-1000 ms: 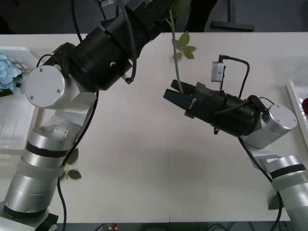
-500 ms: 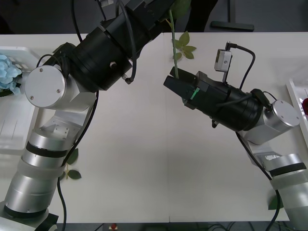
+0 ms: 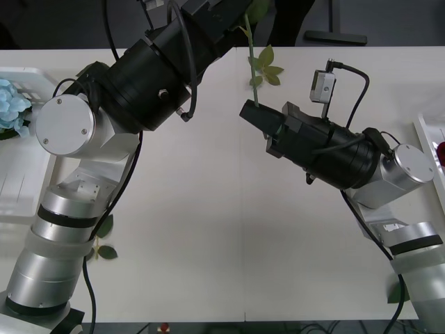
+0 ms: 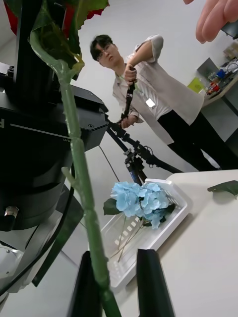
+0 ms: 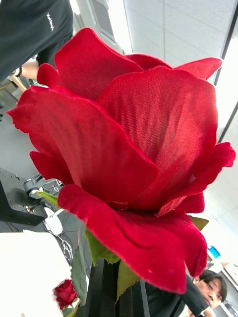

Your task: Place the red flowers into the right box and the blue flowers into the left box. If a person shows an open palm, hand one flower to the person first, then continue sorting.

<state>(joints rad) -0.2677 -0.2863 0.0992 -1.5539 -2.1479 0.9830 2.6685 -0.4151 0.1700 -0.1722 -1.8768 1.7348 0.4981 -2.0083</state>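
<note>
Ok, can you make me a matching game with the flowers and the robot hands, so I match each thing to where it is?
Things:
1. red rose
2. blue flowers
3. right gripper
4. loose green leaf

Places:
A. lying in the white left box
B. lying on the table
C. around the lower green stem
D. bloom up at the left gripper

Pairs: 1-D, 2-A, 3-C, 4-B

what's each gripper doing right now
Left gripper: shut on the red rose, just under the bloom.
Right gripper: closing around the stem, not yet clamped.
</note>
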